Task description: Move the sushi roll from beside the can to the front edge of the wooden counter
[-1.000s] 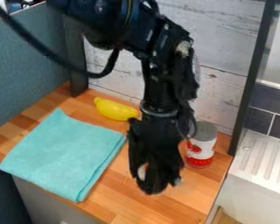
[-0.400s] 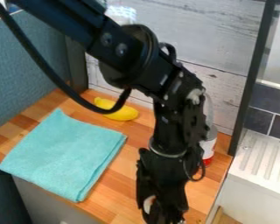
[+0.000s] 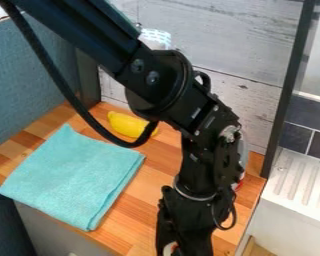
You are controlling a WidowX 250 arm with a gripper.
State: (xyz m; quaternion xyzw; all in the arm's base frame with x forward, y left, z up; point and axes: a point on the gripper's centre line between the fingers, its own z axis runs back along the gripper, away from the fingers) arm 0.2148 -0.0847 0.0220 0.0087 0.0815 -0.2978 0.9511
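Cloth lies folded and undisturbed on the wooden counter as the gripper swings down past it toward the near edge, farther from the yellow thing, though whether it's spread or pinching anything, I can't tell.

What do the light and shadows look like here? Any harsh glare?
Camera view: soft highlights on the black arm, no harsh glare on it; camera view: turquoise towel fairly evenly lit, thin darker shading along its right edge.
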